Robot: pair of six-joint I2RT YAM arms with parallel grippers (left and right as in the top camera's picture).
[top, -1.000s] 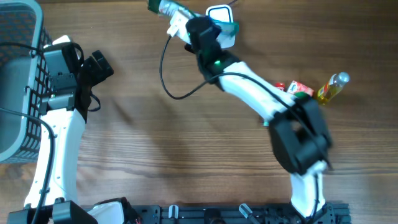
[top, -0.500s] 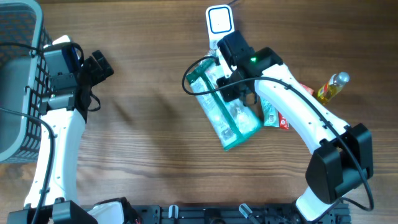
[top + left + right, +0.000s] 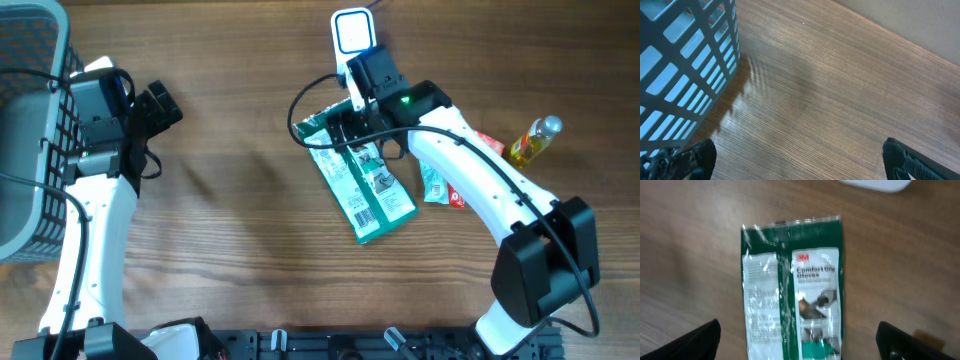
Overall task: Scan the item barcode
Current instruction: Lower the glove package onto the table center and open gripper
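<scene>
The item is a green and white glove package [image 3: 365,195] lying flat on the wooden table, printed side up, just below the white scanner [image 3: 352,32]. My right gripper [image 3: 345,125] hovers over the package's upper end, open, with nothing held. In the right wrist view the package [image 3: 792,295] lies between and below the wide-spread fingers of my right gripper [image 3: 800,342], and the scanner's edge [image 3: 877,184] shows at the top. My left gripper [image 3: 160,105] stands open at the far left beside the basket, and it is empty in its own view [image 3: 800,160].
A grey mesh basket [image 3: 25,120] [image 3: 685,60] fills the far left edge. A small yellow bottle [image 3: 535,140] lies to the right of my right arm, a red carton partly under the arm and a flat packet to its left.
My right gripper brought the package down from by the scanner onto the table, then opened and let it go. The package now lies flat. The left arm has not moved.
</scene>
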